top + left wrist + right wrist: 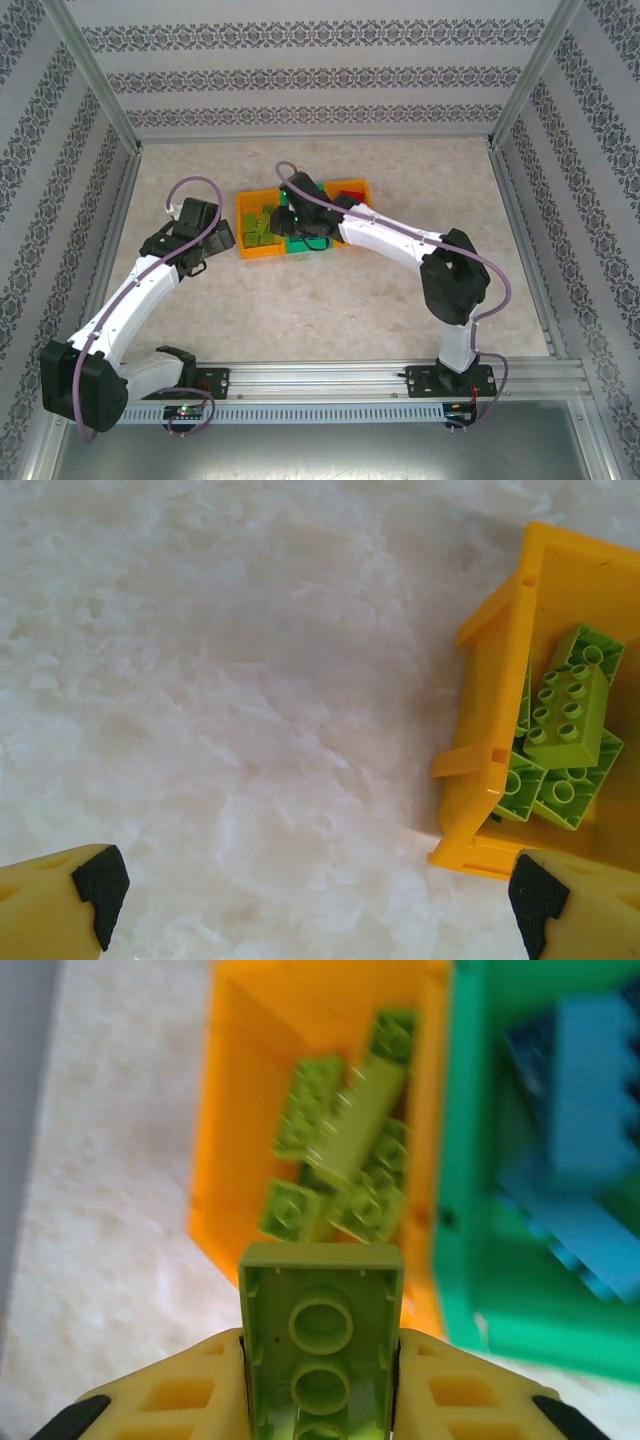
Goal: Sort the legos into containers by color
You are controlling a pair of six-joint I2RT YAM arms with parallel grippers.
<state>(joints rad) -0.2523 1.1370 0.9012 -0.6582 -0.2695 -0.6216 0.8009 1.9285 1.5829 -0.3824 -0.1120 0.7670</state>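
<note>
A lime green lego (322,1290) was held by the right gripper (320,1390), underside turned to the wrist camera, its long axis pointed forward along the fingers. The orange container (225,1110), with other lime legos (340,1150) lying in it, was seen straight ahead and lower; the green container (462,1160) stood just to its right. The left gripper (320,895) was spread wide over the table (250,680), holding nothing, so the drop was judged the right arm's.
</note>
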